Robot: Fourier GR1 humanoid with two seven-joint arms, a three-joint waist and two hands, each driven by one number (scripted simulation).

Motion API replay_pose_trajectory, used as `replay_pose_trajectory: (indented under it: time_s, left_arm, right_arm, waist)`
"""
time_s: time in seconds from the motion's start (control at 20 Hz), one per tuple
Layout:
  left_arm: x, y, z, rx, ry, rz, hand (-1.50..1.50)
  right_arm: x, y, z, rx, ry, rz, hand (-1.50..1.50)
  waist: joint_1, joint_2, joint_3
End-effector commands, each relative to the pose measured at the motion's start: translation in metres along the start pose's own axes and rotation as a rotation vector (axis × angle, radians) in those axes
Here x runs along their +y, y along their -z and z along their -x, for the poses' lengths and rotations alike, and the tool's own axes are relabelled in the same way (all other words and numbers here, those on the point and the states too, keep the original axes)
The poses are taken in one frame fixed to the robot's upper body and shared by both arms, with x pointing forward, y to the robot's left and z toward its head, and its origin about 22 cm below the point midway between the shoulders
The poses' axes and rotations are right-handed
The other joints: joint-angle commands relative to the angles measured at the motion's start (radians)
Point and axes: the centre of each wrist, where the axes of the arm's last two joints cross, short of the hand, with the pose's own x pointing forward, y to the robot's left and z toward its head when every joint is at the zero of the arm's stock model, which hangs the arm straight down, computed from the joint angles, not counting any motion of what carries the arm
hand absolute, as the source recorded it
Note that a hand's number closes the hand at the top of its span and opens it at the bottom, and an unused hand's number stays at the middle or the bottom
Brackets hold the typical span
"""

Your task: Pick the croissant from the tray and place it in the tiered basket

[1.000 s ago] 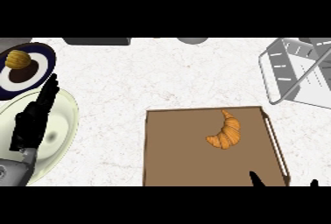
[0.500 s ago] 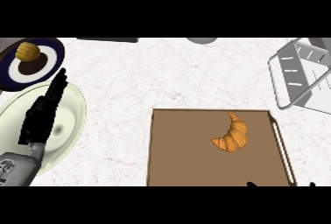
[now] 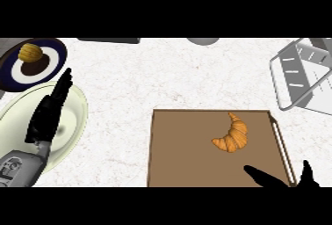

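**Inspector:** Location of the item under task?

**Assistant:** The croissant lies on the brown tray, in the tray's right half, its thin tip pointing far and its broad end curving near and left. Nothing touches it.

**Inspector:** The tray itself?

**Assistant:** Flat on the white speckled counter, near and right of centre, with a pale handle along its right edge.

**Inspector:** The destination?

**Assistant:** The tiered basket, grey wire and panels, stands at the far right, well apart from the croissant and partly cut by the view's edge.

**Inspector:** Right hand?

**Assistant:** The right hand shows only as two black tips at the near edge, one over the tray's near right corner, the other just beyond the tray's right edge. They stand spread apart and close on nothing; the croissant lies a little farther and to the left.

**Inspector:** Left hand?

**Assistant:** The left hand rests at the left, fingers straight and together, pointing far, over a pale green plate. It holds nothing.

**Inspector:** Other items?

**Assistant:** A dark blue plate at the far left carries a small yellow pastry.
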Motion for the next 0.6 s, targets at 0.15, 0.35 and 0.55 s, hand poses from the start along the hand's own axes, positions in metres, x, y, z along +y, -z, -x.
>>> replay_pose_trajectory:
  time_s: [0.15, 0.35, 0.55]
  left_arm:
    - [-0.002, -0.002, 0.014, 0.027, -0.008, -0.015, 0.00]
    - [0.015, 0.007, 0.009, 0.023, -0.012, -0.029, 0.00]
    - [0.009, -0.001, 0.014, 0.043, 0.007, -0.032, 0.00]
  right_arm:
    - [0.014, -0.010, -0.056, 0.157, -0.129, -0.012, -1.50]
    - [0.046, -0.024, -0.068, 0.152, -0.146, -0.047, -1.50]
    - [0.063, -0.012, -0.076, 0.163, -0.215, 0.024, -1.50]
  waist:
    - [-0.028, -0.012, 0.003]
    - [-0.037, -0.013, 0.003]
    - [-0.039, -0.017, 0.007]
